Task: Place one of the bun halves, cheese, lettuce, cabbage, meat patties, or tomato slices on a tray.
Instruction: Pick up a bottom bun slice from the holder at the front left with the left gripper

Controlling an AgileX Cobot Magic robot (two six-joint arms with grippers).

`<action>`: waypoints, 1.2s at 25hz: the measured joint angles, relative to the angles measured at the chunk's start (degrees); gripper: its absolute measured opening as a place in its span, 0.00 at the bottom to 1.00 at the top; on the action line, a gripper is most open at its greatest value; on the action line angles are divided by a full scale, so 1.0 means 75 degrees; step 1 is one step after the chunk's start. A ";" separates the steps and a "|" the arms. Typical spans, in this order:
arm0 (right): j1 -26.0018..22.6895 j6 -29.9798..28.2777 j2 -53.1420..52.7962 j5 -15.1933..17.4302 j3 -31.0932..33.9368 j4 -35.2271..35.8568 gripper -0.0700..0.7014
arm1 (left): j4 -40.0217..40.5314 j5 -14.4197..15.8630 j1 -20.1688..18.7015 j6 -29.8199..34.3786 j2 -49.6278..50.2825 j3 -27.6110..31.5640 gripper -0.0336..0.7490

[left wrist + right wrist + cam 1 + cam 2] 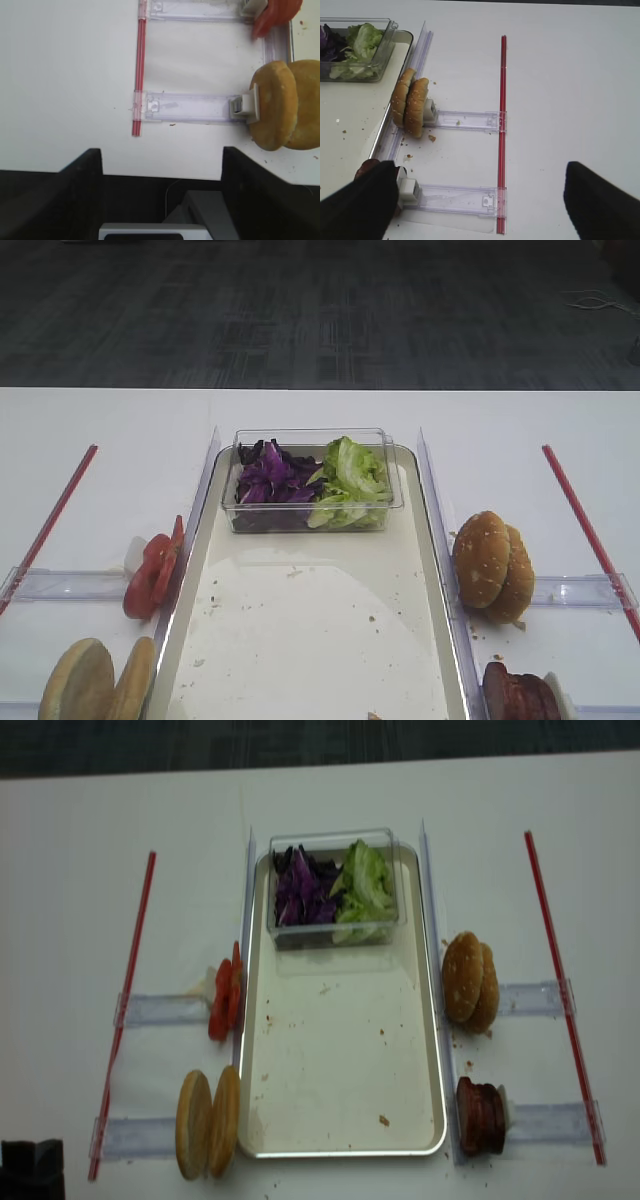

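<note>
The metal tray (300, 640) lies in the middle, its floor bare but for crumbs. Two flat bun halves (95, 680) stand on edge at its near left. Red tomato slices (150, 575) stand just behind them. Meat patties (520, 695) sit at the near right. Purple cabbage (268, 478) and green lettuce (348, 480) fill a clear tub. Cheese is out of view. My left gripper (162, 160) is open and empty over the table's front edge, left of the bun halves (280, 110). My right gripper (480, 200) is open and empty, right of the meat patties (367, 167).
The clear tub (300, 518) stands on the far end of the tray. Two sesame-seeded buns (492, 565) stand on edge at the right. Clear plastic holders (465, 120) run out to red strips (570, 500) on both sides of the white table.
</note>
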 joint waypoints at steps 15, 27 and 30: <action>0.0000 0.0000 0.0000 0.0000 0.0000 0.0000 0.95 | -0.0188 -0.0092 0.0000 0.0015 0.1652 0.0000 0.68; 0.0000 0.0000 0.0000 0.0000 0.0000 0.0000 0.95 | -0.0201 -0.0151 0.0000 0.0215 0.2776 0.0000 0.62; 0.0000 0.0000 0.0000 0.0000 0.0000 0.0000 0.95 | -0.0201 -0.0169 0.0000 0.0215 0.3004 0.0000 0.61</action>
